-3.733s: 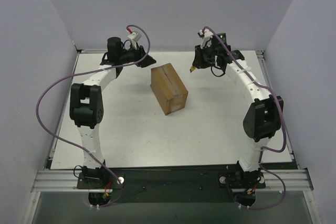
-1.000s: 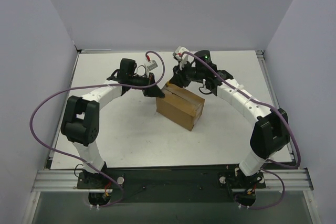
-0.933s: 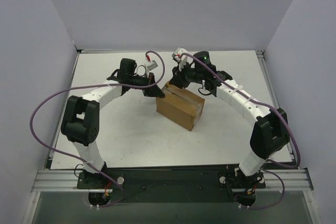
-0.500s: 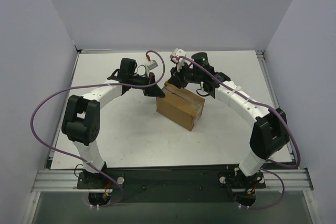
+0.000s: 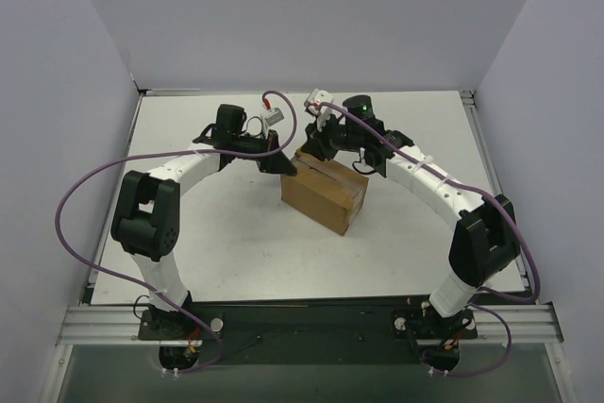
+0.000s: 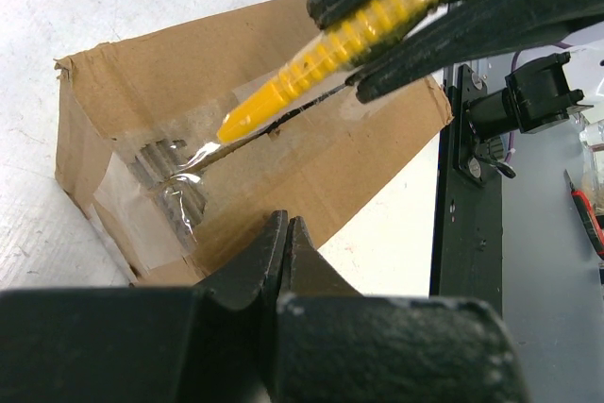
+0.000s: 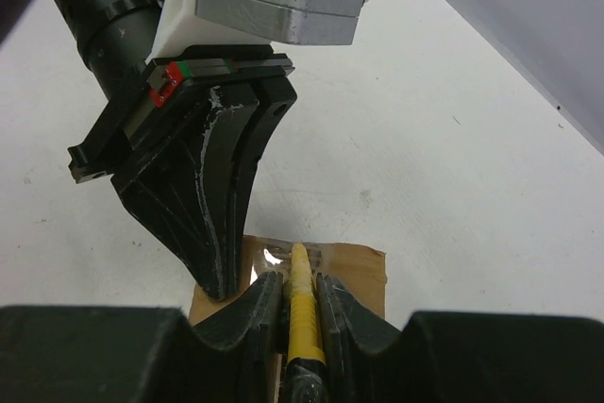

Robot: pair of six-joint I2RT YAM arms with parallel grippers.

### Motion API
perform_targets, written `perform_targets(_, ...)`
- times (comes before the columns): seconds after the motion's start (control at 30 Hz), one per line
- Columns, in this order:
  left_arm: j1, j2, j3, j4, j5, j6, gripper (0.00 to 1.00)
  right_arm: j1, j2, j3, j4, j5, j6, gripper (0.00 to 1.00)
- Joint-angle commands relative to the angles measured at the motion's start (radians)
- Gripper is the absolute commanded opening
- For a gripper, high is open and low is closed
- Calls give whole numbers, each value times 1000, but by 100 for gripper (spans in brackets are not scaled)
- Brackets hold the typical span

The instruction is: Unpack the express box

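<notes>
The express box (image 5: pixel 324 193), a brown carton with clear tape (image 6: pixel 168 179) along its top seam, lies mid-table with its flaps closed. My left gripper (image 5: pixel 286 166) is shut on nothing, its tips (image 6: pixel 286 225) resting at the box's far-left end. My right gripper (image 5: pixel 315 144) is shut on a yellow pointed tool (image 7: pixel 301 301). The tool's tip (image 6: pixel 236 125) touches the taped seam near that same end of the box (image 7: pixel 363 269). In the right wrist view, the left gripper (image 7: pixel 215 191) stands just left of the tool tip.
White table (image 5: pixel 226 233) with grey walls on three sides. A black rail (image 5: pixel 302 313) runs along the near edge by the arm bases. Both arms' purple cables (image 5: pixel 75 195) loop above the table.
Since the earliest frame the box has turned and both grippers have come down onto its far-left end. In the last second the right gripper with the tool has crept slightly left along the seam.
</notes>
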Motion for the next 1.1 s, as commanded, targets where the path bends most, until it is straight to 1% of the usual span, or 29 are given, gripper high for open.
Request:
perform_targets(0.0,6,30,25,3,-30,21,0,18,-10,-1,18,-11,1,0)
perform_targets(0.27,9,33,25,7,-27,19,0,31,-15,-5,10,24,-18,0)
perform_targets(0.5,11,33,22,11,-27,19,0,38,-33,-33,41,61,-25,0)
perform_targets(0.67,11,35,22,14,-30,19,0,41,-32,-27,6,67,-30,0)
perform_targets(0.8,11,35,23,23,-43,-13,0,54,-47,-2,-42,150,-22,0)
perform_targets(0.83,11,36,22,26,-44,-16,0,60,-49,8,-89,162,-21,0)
perform_targets(0.93,11,41,23,32,-49,-24,0,64,-56,27,-157,199,-13,0)
perform_targets(1.07,11,47,23,46,-60,-37,0,68,-75,21,-194,245,-13,0)
